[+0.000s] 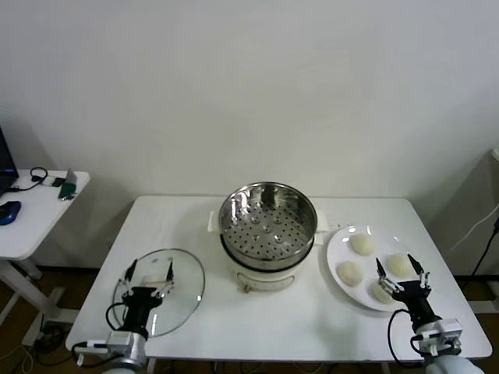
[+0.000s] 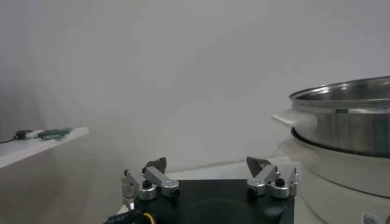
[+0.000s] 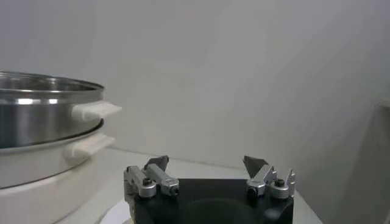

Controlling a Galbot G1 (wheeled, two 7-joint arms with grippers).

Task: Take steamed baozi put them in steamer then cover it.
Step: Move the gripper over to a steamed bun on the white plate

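- Nearest the robot, at the front left of the white bench (image 1: 257, 319), the left gripper (image 1: 148, 274) hovered over the near part of the clear glass cover (image 1: 175, 284), its jaws spread wide with nothing between them.
- The cover lay flat on the bench, left of the steamer and apart from it; whether the gripper touched the glass could not be told.
- At the front right, the right gripper (image 1: 401, 273) hung over the near edge of the white plate (image 1: 337, 248), jaws likewise wide open and empty, well above the nearest bun.
- Four steamed baozi (image 1: 362, 245) sat on that plate, pale and domed, close together, none yet lifted.
- Mid-bench, between cover and plate, stood the steamer (image 1: 267, 218): a shiny perforated steel basket on a white pot base, with no buns visible inside.
- The left wrist view showed the left gripper's fingers (image 2: 159, 165) parted, with the steamer's steel wall off to one side.
- The right wrist view showed the same spread stance, the steamer again beside it.
- Farther left, a small side table (image 1: 31, 214) carried some cables and small devices.
- Judged from this layout, the task stood at its first step: no bun loaded, lid off.
- The next move likely called for the right gripper to lower around the nearest bun and close gently, since soft dough would dent easily.
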